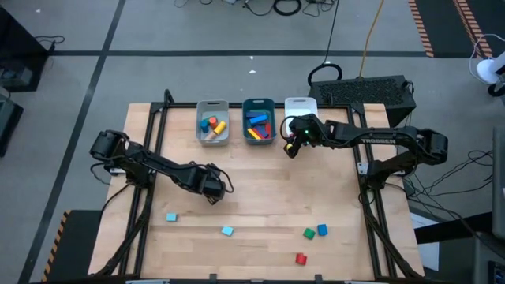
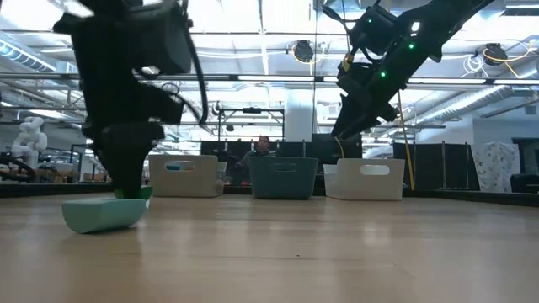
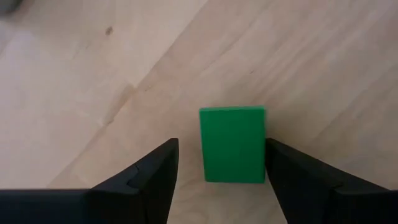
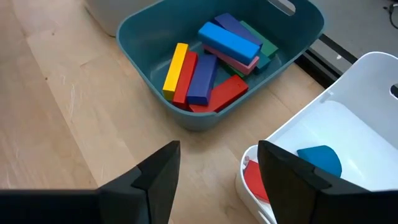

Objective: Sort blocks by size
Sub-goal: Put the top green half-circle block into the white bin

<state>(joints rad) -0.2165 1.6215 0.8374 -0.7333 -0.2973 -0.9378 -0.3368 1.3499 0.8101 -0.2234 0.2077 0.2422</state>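
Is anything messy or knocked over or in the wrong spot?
Nothing looks spilled or broken. The long bars lie jumbled in the teal tray, but all inside it. A few small blocks are scattered loose on the table, not yet sorted.

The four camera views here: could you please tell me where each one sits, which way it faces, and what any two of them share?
High view: overhead, looking straight down on the table; both arms show.
Low view: at table-top height, facing the three trays; both arms hang in from above.
Left wrist view: on the left arm, looking down at a green block between the left gripper fingers.
Right wrist view: on the right arm, over the teal tray and white tray; the right gripper fingers show.
Shared: the teal tray appears in high, low and right wrist views.
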